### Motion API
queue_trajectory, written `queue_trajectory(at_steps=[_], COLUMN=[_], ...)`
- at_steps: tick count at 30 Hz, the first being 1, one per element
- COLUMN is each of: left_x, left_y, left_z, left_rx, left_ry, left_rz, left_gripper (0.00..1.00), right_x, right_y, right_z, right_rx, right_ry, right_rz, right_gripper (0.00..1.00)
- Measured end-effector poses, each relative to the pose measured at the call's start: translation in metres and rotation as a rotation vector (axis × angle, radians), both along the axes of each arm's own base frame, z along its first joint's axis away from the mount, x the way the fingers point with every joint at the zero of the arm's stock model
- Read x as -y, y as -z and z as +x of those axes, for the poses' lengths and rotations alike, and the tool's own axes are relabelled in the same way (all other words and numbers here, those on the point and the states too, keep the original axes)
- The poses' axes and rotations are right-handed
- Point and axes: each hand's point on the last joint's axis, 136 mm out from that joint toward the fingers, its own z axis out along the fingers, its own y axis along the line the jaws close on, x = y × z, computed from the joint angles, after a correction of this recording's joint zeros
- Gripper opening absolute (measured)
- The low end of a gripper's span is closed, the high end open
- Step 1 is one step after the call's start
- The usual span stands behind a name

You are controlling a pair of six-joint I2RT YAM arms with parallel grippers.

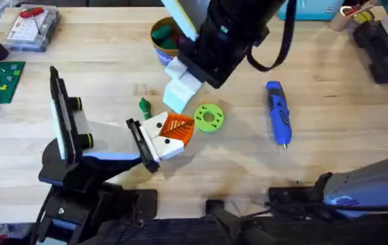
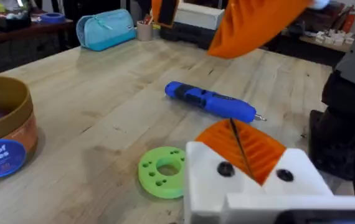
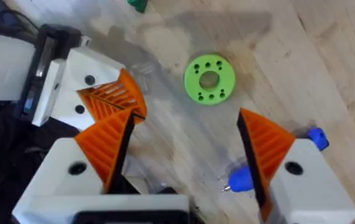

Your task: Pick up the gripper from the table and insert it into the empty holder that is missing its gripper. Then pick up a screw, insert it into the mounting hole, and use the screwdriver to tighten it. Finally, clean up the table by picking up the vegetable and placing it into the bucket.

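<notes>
Overhead: my left gripper [image 1: 178, 127] lies low on the table [image 1: 330, 156], its orange fingers pressed together, with the black holder [image 1: 141, 143] at the back of its white blocks. The vegetable [image 1: 144, 106] sits just beside it, and the lime-green ring [image 1: 209, 117] is at its tip. My right gripper [image 1: 180, 101] hangs above them. The screwdriver [image 1: 278, 112] lies well apart to the right. The bucket [image 1: 161, 34] stands farther back, partly under my right arm.

Left wrist: my fingers are shut with nothing between them. The ring lies beside them, the screwdriver lies beyond, and the bucket stands off to the side.

Right wrist: my jaws are spread wide and empty over the ring.
</notes>
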Motion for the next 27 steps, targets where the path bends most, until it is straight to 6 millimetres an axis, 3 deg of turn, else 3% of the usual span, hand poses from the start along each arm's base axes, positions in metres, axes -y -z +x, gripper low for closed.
queue_trajectory(at_steps=[7, 15, 27], left_x=[0.0, 0.0, 0.0], left_y=[0.0, 0.0, 0.0], left_z=[0.0, 0.0, 0.0], left_rx=[0.0, 0.0, 0.0], left_ry=[0.0, 0.0, 0.0], left_rz=[0.0, 0.0, 0.0], left_gripper=[0.007, 0.006, 0.006], right_x=[0.008, 0.042, 0.052], right_y=[0.0, 0.004, 0.018], right_z=[0.008, 0.025, 0.027], right_rx=[-0.009, -0.06, -0.107], right_ry=[0.054, 0.228, 0.335], right_rz=[0.001, -0.031, -0.055], right_gripper=[0.995, 0.995, 0.995])
